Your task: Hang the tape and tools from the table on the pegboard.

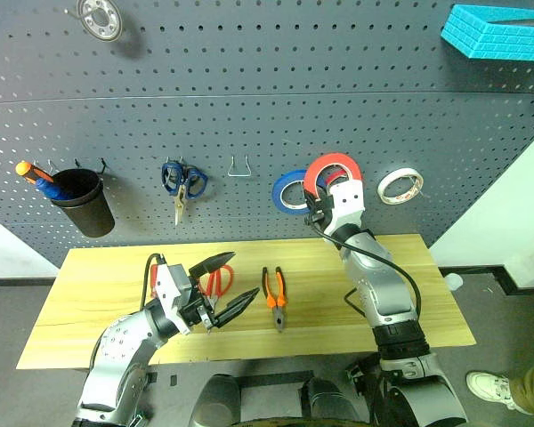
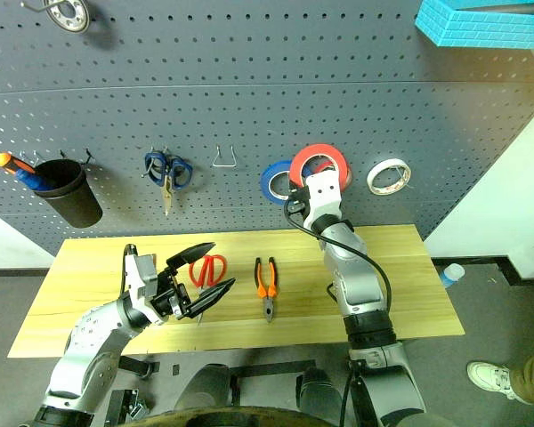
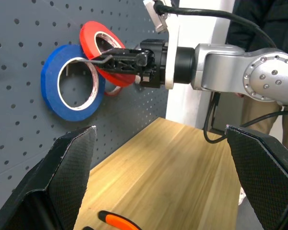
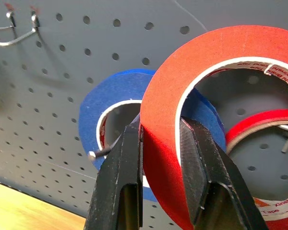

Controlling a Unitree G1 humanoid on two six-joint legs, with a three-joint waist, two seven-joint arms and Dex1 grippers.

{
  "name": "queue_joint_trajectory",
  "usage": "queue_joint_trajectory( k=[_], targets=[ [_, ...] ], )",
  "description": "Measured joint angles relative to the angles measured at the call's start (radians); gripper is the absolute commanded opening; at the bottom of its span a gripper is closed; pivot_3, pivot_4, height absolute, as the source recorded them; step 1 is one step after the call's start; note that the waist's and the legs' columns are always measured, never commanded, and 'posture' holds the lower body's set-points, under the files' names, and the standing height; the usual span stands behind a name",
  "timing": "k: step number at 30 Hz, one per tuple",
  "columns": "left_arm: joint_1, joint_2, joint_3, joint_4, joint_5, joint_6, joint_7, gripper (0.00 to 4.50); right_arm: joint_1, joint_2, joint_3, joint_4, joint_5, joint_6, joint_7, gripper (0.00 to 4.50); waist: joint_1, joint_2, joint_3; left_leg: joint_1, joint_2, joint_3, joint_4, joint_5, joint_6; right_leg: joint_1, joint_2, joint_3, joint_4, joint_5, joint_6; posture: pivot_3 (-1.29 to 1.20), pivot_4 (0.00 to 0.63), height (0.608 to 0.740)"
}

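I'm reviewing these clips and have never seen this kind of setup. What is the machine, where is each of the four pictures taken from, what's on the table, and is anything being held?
This is a two-armed humanoid robot. The two wide pictures come from the cameras in its head, looking down over its arms. The other two come from cameras on each wrist, looking along that gripper's two black fingers.

The right gripper is shut on the red tape, holding it up against the grey pegboard, next to a blue roll that hangs there. In the right wrist picture the fingers pinch the red tape's band.

The left gripper is open and holds nothing, low over the table.

On the table lie red-handled scissors and orange-and-black pliers.
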Motion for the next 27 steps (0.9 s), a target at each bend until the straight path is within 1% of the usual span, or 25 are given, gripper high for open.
queue_joint_trajectory(
  k=[10,12,13,21,22,27],
  targets=[
    [0.0,0.005,0.0,0.0,0.0,0.005,0.0,4.5,0.003,-0.01,-0.015,0.038,-0.018,0.012,-0.028,0.69,0.0,0.0,0.0,0.0,0.0,0.0,0.0,0.0,0.0,0.0,0.0,0.0,0.0,0.0,0.0,0.42,0.044,0.703],
    [0.0,0.01,0.0,0.0,0.0,0.005,-0.001,4.5,0.003,-0.008,-0.026,0.048,-0.014,0.019,-0.031,1.42,-0.001,0.0,0.0,0.0,0.0,0.0,0.0,0.0,0.0,0.0,0.0,0.0,0.0,0.0,0.0,0.42,0.044,0.703],
    [-0.001,0.01,0.0,0.0,0.0,0.005,-0.001,4.5,0.003,-0.008,-0.028,0.049,-0.013,0.022,-0.032,1.62,-0.001,0.0,0.0,0.0,0.0,0.0,0.0,0.0,0.0,0.0,0.0,0.0,0.0,0.0,0.0,0.42,0.044,0.703],
    [-0.005,0.009,0.001,0.0,-0.008,-0.004,-0.006,4.5,0.001,-0.01,-0.033,0.053,-0.016,0.025,-0.036,4.24,0.0,0.0,0.0,0.0,0.0,0.0,0.0,0.0,0.0,0.0,0.0,0.0,0.0,0.0,0.0,0.42,0.043,0.703],
    [-0.005,0.009,0.001,0.0,-0.009,-0.005,-0.006,4.5,0.001,-0.011,-0.032,0.054,-0.017,0.025,-0.037,4.49,0.0,0.0,0.0,0.0,0.0,0.0,0.0,0.0,0.0,0.0,0.0,0.0,0.0,0.0,0.0,0.42,0.043,0.703],
    [-0.005,0.009,0.001,0.0,-0.009,-0.009,-0.005,4.5,0.001,-0.017,-0.032,0.054,-0.026,0.029,-0.037,4.49,0.0,0.0,0.0,0.0,0.0,0.0,0.0,0.0,0.0,0.0,0.0,0.0,0.0,0.0,0.0,0.42,0.043,0.703]
  ],
)
